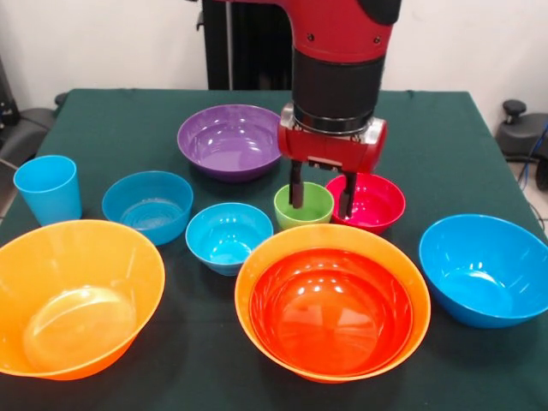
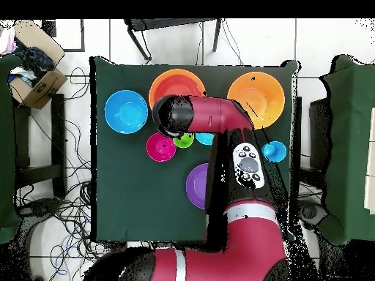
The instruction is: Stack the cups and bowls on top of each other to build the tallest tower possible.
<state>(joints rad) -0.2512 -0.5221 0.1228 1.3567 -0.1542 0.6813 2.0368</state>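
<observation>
Tool (image 1: 322, 195) open above green cup (image 1: 303, 205) rim

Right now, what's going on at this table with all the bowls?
The gripper is above the green cup, open, with both fingers in the air. The only stacking so far is the red-orange bowl nested in an orange bowl. The purple bowl, three blue bowls, the blue cup and the other orange bowl sit loose on the table.
</observation>
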